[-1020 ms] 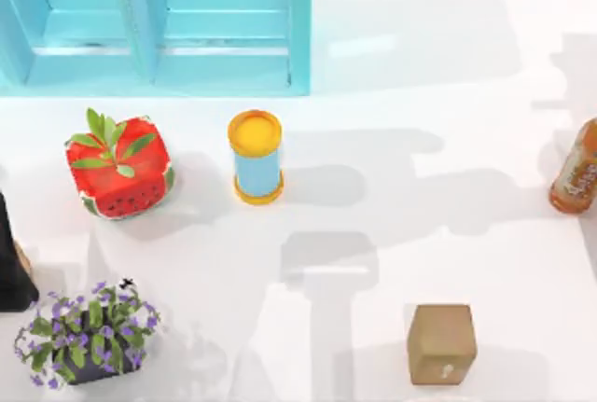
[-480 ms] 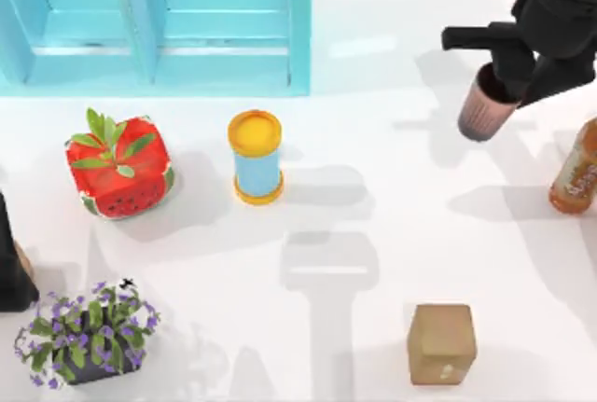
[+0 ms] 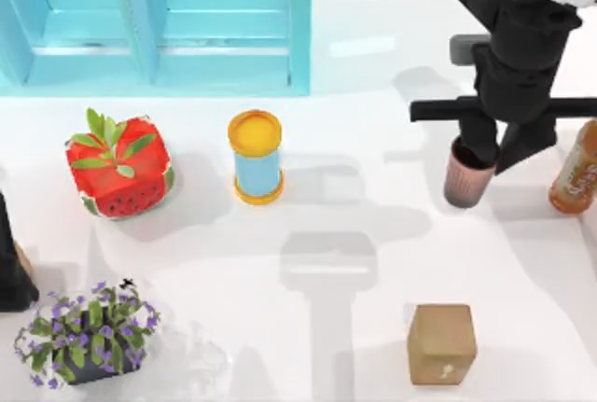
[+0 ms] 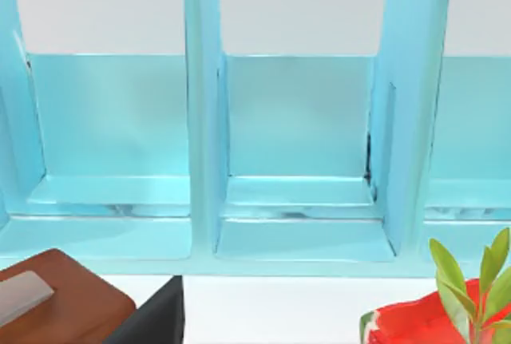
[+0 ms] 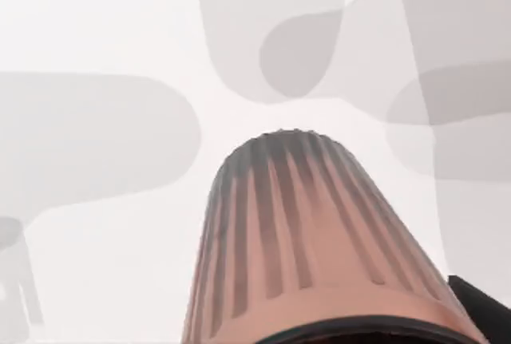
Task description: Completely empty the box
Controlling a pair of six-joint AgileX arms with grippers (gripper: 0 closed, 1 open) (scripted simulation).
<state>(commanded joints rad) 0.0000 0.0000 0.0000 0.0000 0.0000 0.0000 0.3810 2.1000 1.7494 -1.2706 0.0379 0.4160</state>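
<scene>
My right pincer (image 3: pixel 487 161) is hanging over the right side of the tabletop (image 3: pixel 373 262), clamped on the rim of a ribbed pinkish cup (image 3: pixel 465 178). In the top view the cup is sitting upright with its base at or just above the white surface; I cannot tell whether it is touching. In the right wrist view the cup (image 5: pixel 319 256) is tapering away from the camera toward the tabletop.

Just to the cup's right, an orange bottle (image 3: pixel 576 171) is standing near the table's right edge, apart from the cup. The blue box (image 3: pixel 159 57) is standing along the far left edge, well apart from the cup. In the left wrist view its open compartments (image 4: pixel 299 120) are looking bare.

On the left, a watermelon-patterned cube (image 3: pixel 119 167) with leaves is sitting near a blue can with a yellow lid (image 3: pixel 256 157). A pot of purple flowers (image 3: pixel 86 332) is sitting at the near left, and a brown block (image 3: pixel 440 343) at the near right.

My left arm is parked at the table's left edge; I cannot tell how its pincer is standing.
</scene>
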